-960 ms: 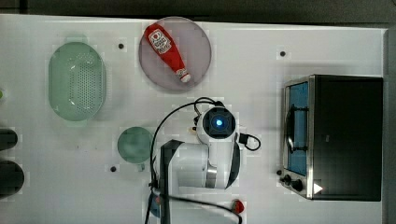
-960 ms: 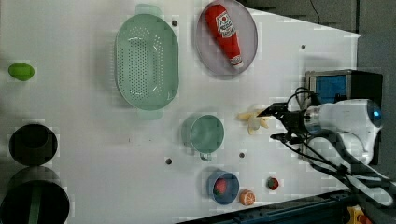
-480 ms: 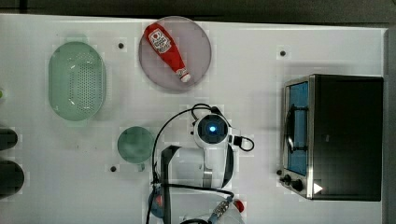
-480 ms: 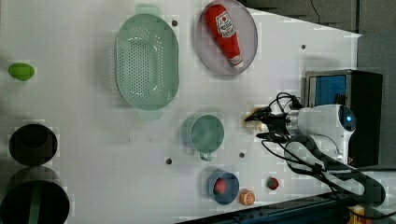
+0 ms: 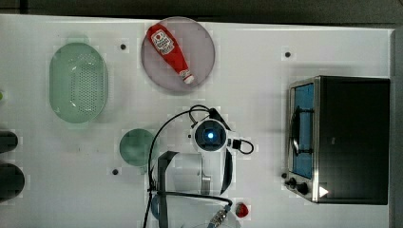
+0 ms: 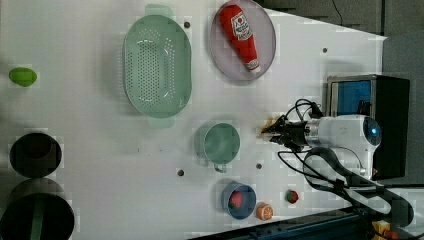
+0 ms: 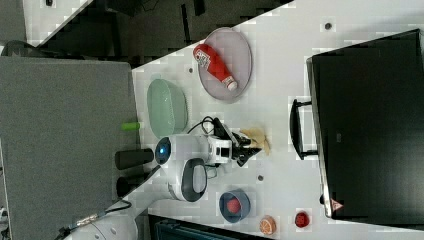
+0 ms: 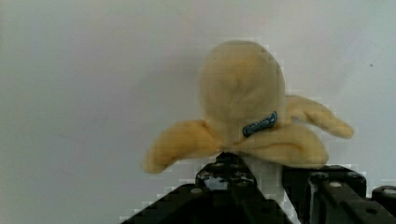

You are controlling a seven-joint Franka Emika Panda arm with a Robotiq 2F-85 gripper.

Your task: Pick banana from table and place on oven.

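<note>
The banana (image 8: 243, 121) lies on the white desk (image 5: 266, 71), between the green cup (image 6: 220, 143) and the oven (image 5: 349, 137). In the wrist view its soft yellow peel flaps spread out to both sides, and a small blue tag sits on its body. The gripper (image 7: 250, 144) is right down at the banana. In the wrist view the black jaws sit on either side of the banana's pale lower end, very close to it, but I cannot tell if they are squeezing it yet. In the right view the banana pokes out just past the gripper tips, on the side toward the oven. The oven stands at the top view's right, with its blue glass door and bar handle facing the arm, and its black top is bare. A pink plate (image 5: 199, 71) with a red ketchup bottle (image 5: 168, 50) on it sits near the far edge of the desk in the top view. A green strainer basket (image 5: 78, 88) is at the top view's left. In the left view a small blue bowl (image 6: 239, 200) with something red in it sits near an orange slice (image 6: 264, 211).
</note>
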